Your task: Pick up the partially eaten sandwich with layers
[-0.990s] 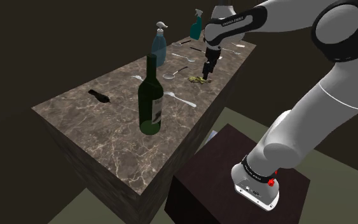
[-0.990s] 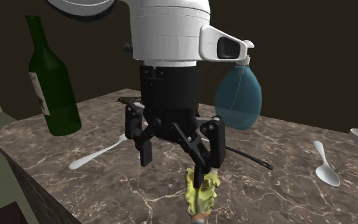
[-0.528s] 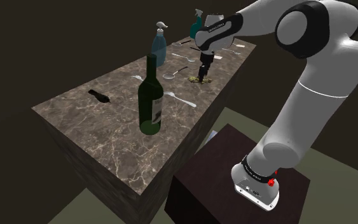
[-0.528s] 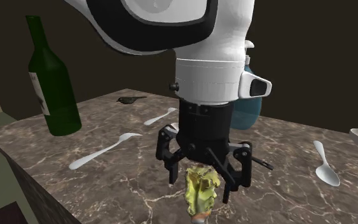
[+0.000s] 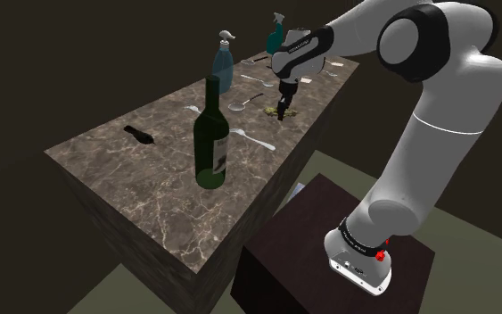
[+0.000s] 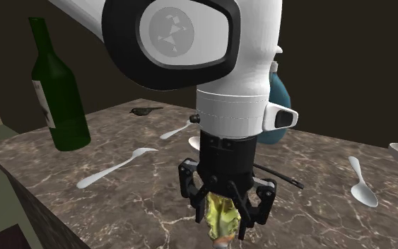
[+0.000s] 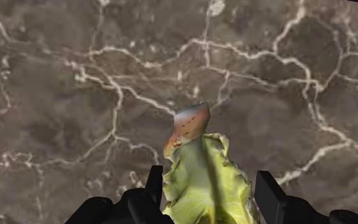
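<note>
The gripper (image 6: 224, 218) stands low over the marble counter (image 7: 69, 83), its fingers (image 7: 269, 194) apart. The sandwich (image 7: 203, 181) lies on the counter between them. Its green leafy layers fill most of the gap, and its orange-brown end pokes out past the fingertips. Neither finger plainly clasps it.

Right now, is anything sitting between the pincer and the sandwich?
Nothing visible does. The open pincer straddles the sandwich, one finger on each side of it, above the marble counter. The nearest spoon lies apart from them, off toward the second exterior view's left.
</note>
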`<state>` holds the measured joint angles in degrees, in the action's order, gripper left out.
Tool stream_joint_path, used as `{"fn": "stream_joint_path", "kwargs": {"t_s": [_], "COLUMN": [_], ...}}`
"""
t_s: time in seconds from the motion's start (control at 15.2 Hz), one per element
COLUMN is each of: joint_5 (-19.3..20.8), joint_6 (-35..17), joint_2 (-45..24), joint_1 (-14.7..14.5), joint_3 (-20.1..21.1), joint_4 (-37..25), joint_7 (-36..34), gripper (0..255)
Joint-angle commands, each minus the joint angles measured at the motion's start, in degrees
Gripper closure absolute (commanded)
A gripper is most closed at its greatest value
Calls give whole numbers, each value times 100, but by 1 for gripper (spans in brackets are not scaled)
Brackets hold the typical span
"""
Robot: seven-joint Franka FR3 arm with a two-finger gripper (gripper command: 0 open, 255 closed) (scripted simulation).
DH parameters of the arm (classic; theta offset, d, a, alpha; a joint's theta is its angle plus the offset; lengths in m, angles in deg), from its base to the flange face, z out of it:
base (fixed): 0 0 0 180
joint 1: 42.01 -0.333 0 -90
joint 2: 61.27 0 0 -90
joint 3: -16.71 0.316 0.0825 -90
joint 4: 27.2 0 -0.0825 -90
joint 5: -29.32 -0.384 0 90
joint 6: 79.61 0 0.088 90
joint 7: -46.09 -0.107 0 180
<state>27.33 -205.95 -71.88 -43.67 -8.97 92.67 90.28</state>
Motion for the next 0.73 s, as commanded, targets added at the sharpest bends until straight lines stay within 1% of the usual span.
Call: {"fn": "stream_joint_path", "kwargs": {"t_s": [0.0,0.46,0.66], "joint_5": [-3,-6,67], "joint_6": [-7,-16,194], "joint_2": [-10,-16,121], "joint_1": [-2,2,-17], "joint_3": [3,1,-16], "joint_4": [7,11,-76], "joint_7": [-2,6,-37], "gripper": [255,255,255]}}
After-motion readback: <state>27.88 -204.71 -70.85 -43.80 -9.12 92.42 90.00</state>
